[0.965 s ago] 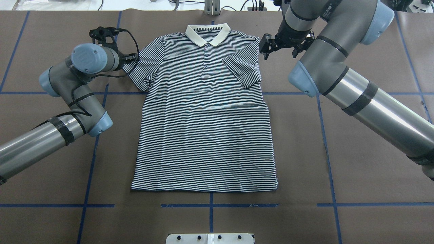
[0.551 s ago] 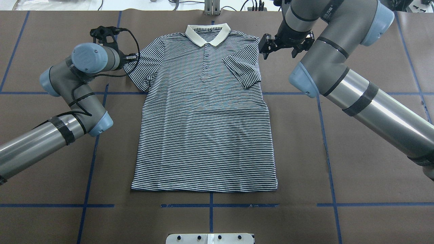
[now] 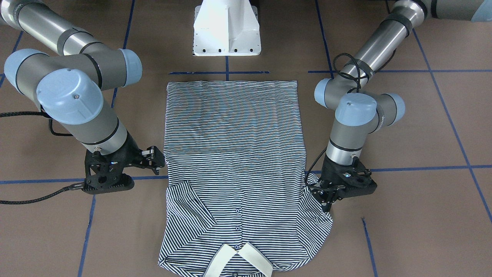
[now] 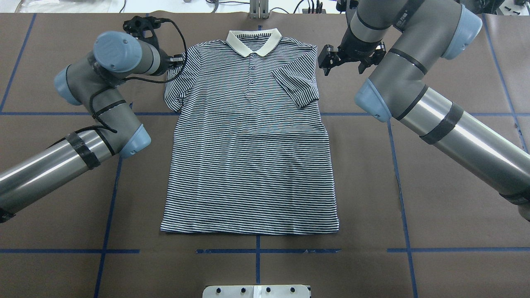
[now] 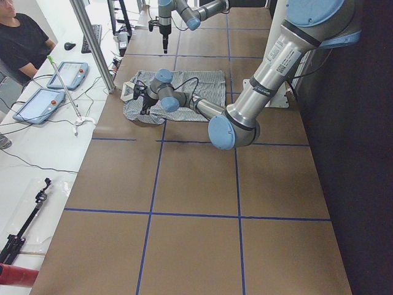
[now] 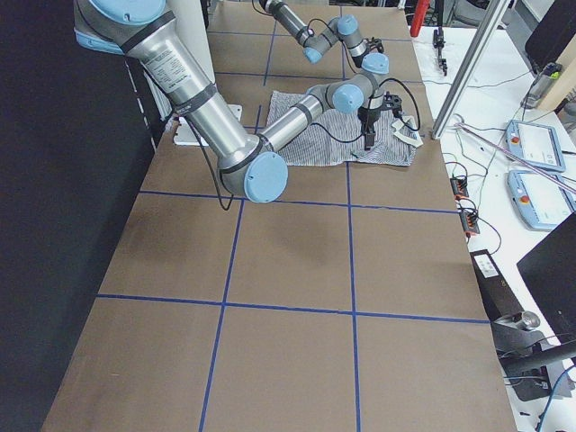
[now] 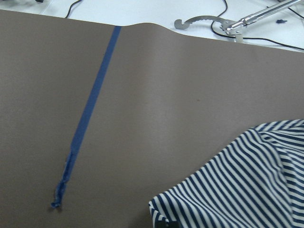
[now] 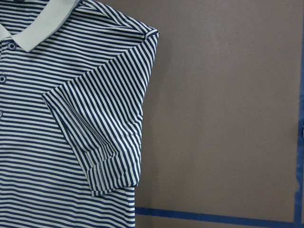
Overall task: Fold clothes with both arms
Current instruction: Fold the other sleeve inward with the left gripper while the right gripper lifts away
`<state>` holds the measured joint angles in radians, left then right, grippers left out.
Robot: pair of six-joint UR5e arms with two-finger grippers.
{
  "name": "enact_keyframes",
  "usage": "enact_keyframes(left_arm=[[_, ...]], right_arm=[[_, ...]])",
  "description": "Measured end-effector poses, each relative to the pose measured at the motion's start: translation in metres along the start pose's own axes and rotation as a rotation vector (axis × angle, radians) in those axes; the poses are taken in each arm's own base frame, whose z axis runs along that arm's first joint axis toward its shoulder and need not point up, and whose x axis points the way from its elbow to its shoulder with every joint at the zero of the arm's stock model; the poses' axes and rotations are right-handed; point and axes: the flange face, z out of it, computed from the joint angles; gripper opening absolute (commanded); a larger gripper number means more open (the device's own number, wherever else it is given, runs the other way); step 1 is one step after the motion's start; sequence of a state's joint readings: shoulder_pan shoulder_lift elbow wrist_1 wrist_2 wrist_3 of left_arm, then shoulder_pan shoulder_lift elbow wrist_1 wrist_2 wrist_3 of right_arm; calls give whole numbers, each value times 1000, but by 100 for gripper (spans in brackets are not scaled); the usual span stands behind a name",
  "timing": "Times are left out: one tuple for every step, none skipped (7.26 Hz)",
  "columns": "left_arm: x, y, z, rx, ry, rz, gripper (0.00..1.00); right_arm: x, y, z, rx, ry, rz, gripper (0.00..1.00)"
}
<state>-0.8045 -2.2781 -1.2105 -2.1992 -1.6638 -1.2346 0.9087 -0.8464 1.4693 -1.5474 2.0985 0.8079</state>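
Worktop (image 4: 414,186): brown covering with blue tape lines, carrying one garment.

Polo shirt (image 4: 248,157): lies flat, front up, at the centre of the overhead view, with the collar (image 4: 253,40) at 12 o'clock and the hem at 6 o'clock.

Right arm (image 4: 414,62): its pincer (image 4: 324,62) stands wide and empty just off the shoulder at 2 o'clock, clear of the cloth.

Left arm (image 4: 103,82): its pincer (image 3: 327,200) is at 10 o'clock, narrowed on the edge of the sleeve there (image 4: 176,89) — the cloth looks gathered and slightly raised.

Sleeve at 2 o'clock (image 4: 298,89): turned in over the chest.

Progress, as judged: early. One sleeve is folded in and the second is in hand but not yet laid over. The side folds and the hem-to-collar fold are outstanding — the body lies at full width and length.
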Motion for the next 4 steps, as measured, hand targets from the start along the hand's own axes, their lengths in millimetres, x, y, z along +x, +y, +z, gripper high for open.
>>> enact_keyframes(left_arm=[[37, -6, 1, -12, 7, -46, 0], [83, -9, 9, -26, 6, -90, 0], [119, -8, 16, -39, 0, -121, 0], [137, -3, 20, -47, -2, -131, 51]], right_arm=[[-1, 0, -1, 2, -2, -1, 100], [-2, 0, -2, 8, -9, -4, 100], [-3, 0, -2, 17, -18, -10, 100], [-2, 1, -2, 20, -22, -12, 100]])
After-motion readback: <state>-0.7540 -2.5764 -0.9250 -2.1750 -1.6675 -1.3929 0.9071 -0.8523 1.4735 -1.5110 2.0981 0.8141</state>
